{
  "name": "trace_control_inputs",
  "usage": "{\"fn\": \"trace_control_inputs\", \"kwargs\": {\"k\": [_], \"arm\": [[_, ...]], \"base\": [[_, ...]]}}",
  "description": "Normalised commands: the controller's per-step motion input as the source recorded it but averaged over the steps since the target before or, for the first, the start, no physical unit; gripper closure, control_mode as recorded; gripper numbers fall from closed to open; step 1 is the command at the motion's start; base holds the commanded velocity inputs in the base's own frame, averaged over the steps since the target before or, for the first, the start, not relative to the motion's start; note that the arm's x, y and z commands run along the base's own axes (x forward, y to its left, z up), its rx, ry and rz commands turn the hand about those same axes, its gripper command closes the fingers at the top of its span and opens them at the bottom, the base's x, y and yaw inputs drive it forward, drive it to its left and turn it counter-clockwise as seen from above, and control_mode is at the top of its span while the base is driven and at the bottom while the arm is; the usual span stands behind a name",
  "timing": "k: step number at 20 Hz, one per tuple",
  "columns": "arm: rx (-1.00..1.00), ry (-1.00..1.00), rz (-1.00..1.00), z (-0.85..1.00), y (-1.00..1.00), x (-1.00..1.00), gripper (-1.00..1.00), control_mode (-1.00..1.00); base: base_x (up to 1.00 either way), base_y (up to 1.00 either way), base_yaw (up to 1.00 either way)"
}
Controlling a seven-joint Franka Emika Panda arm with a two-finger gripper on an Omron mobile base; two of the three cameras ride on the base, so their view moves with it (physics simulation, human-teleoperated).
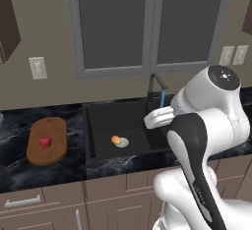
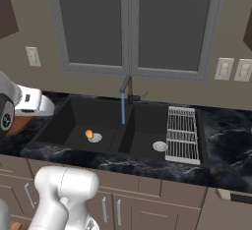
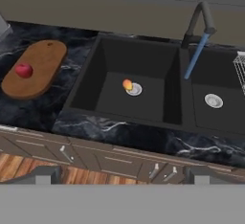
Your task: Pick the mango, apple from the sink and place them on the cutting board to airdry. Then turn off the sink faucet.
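Observation:
The orange-yellow mango [image 3: 127, 84] lies in the left basin of the black sink [image 3: 143, 60], touching the silver drain [image 3: 135, 89]; it also shows as mango [image 1: 115, 139] and mango [image 2: 89, 134]. On the brown cutting board [image 3: 38, 60] left of the sink rests the red apple [image 3: 23, 70], also seen as apple [image 1: 45, 141]. The dark sink faucet [image 3: 198, 22] pours a blue stream [image 3: 195, 58] by the divider between the basins. My gripper [image 3: 122, 176] hangs high over the counter's front edge, open and empty, fingertips [image 3: 43, 175] wide apart.
A wire rack [image 2: 182, 134] lies over the right side of the right basin, whose drain [image 2: 160, 146] is bare. Black marble counter [image 1: 69, 167] runs in front of the sink. Cabinet drawers sit below, a window and wall outlets behind.

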Motion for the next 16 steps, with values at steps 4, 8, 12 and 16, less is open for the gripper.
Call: {"fn": "trace_control_inputs", "kwargs": {"k": [4,8,12,16], "arm": [[-0.03,0.01,0.0,-0.21,-0.04,0.16,-1.0,-1.0],[0.0,0.05,0.0,-0.03,-0.1,0.26,-1.0,-1.0],[0.0,0.07,0.0,-0.1,-0.08,0.27,-1.0,-1.0],[0.0,0.07,0.0,-0.26,-0.04,0.24,-1.0,-1.0]], "base": [[0.0,0.0,0.0],[0.0,0.0,0.0],[0.0,0.0,0.0],[0.0,0.0,0.0]]}}
